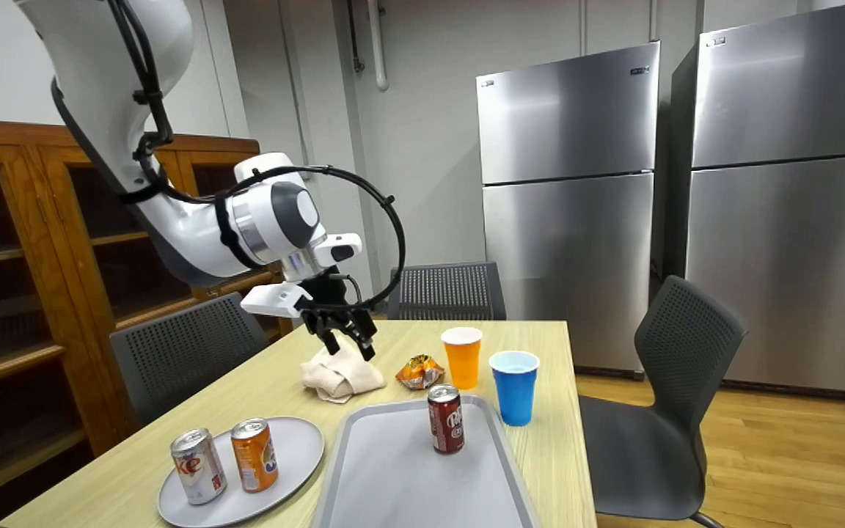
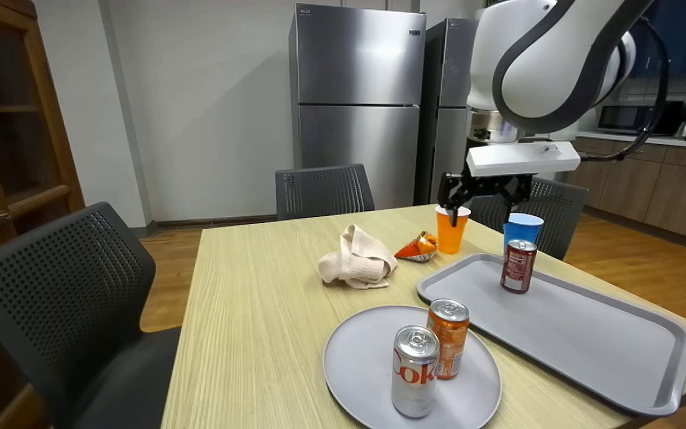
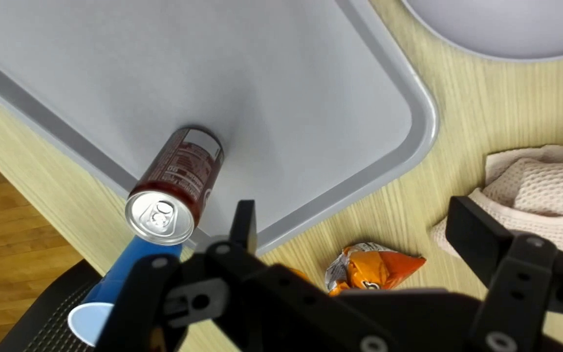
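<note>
The desk (image 2: 253,298) shows smooth wood grain. Beyond the short edge of the matt, plastic-looking tray (image 3: 311,98) lie a rough waffle-weave cloth (image 2: 359,262) and a glossy, crinkled wrapper (image 3: 372,269); the tray's can (image 3: 179,181) has a shiny metal top.

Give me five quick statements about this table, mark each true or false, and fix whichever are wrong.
1. The Dr Pepper can stands on the gray tray. True.
2. The Dr Pepper can lies on its side. False: it stands upright.
3. The gripper is open and holds nothing. True.
4. The snack bag lies between the beige cloth and the orange cup. True.
5. The beige cloth lies on the gray tray. False: it lies on the table.
</note>
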### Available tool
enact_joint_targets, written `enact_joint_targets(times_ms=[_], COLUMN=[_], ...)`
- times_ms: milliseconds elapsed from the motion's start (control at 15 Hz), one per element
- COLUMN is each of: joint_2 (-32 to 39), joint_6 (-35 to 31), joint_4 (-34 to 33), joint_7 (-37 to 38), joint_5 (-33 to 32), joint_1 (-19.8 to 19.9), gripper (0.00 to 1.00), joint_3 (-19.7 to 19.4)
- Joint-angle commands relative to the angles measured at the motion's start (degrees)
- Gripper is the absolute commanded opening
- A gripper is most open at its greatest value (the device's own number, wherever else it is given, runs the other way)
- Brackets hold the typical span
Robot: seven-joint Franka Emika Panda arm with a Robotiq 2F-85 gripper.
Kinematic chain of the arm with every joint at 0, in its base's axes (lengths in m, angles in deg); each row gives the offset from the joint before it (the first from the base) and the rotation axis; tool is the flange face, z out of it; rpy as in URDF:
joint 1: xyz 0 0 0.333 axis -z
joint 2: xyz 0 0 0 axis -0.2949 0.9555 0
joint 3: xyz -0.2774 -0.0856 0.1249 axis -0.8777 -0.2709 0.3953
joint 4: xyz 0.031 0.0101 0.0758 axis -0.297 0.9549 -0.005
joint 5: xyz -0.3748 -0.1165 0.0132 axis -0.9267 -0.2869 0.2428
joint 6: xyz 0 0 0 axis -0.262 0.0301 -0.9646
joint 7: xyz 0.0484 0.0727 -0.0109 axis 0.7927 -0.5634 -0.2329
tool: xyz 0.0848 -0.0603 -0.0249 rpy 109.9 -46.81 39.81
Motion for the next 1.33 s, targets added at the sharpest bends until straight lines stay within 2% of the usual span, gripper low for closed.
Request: enact_joint_targets(times_ms=[0, 533, 933, 1267], joint_2=[-5.1, -5.7, -3.8, -2.1], joint_6=[4.4, 9.9, 11.0, 13.1], joint_4=[3.1, 3.2, 2.2, 1.6], joint_7=[3.8, 3.7, 2.6, 3.1], joint_5=[-0.9, 2.8, 8.7, 9.8], joint_1=[1.4, 1.4, 1.0, 0.6], gripper=[1.00, 1.00, 1.00, 1.00], joint_3=[5.1, 13.5, 16.5, 17.6])
